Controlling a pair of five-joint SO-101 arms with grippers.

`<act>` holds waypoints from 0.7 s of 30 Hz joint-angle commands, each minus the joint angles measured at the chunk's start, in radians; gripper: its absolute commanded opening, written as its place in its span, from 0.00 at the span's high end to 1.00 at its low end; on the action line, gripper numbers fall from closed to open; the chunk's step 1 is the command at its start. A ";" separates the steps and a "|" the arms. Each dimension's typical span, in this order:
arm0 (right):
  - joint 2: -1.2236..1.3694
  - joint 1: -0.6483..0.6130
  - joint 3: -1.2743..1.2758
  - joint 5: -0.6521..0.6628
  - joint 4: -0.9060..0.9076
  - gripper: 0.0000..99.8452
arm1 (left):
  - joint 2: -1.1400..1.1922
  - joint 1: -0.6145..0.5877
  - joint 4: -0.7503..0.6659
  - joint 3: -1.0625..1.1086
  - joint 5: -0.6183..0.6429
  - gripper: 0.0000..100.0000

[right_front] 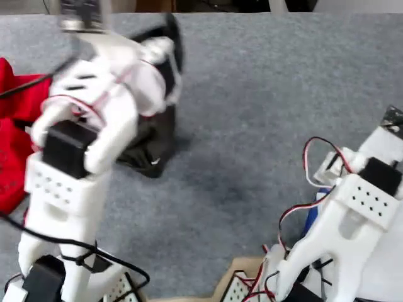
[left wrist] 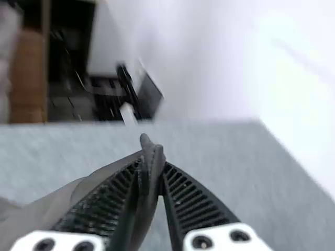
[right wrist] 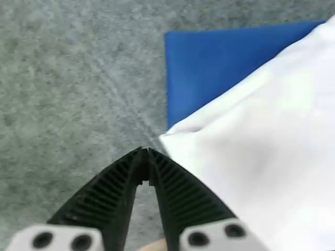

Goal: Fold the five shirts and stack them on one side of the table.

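Observation:
My left gripper (left wrist: 149, 157) is raised above the table and shut on a fold of the black shirt (left wrist: 78, 196). In the high view the black shirt (right_front: 153, 143) hangs under the left arm and reaches the grey table. A red shirt (right_front: 14, 148) lies at the table's left edge. My right gripper (right wrist: 144, 162) is shut with nothing in it, low over the table beside the corner of a folded white shirt (right wrist: 261, 151). That white shirt lies on a folded blue shirt (right wrist: 220, 63). A strip of the blue shirt (right_front: 313, 217) shows under the right arm.
The grey table (right_front: 264, 100) has open room in its middle and far right. A cardboard piece (right_front: 242, 267) lies at the front edge between the arm bases. Dark furniture (left wrist: 104, 89) stands in the room behind the table.

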 commanded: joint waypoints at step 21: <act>-0.024 0.085 -0.010 0.238 -0.012 0.99 | 0.008 0.493 -0.106 0.422 -0.014 0.98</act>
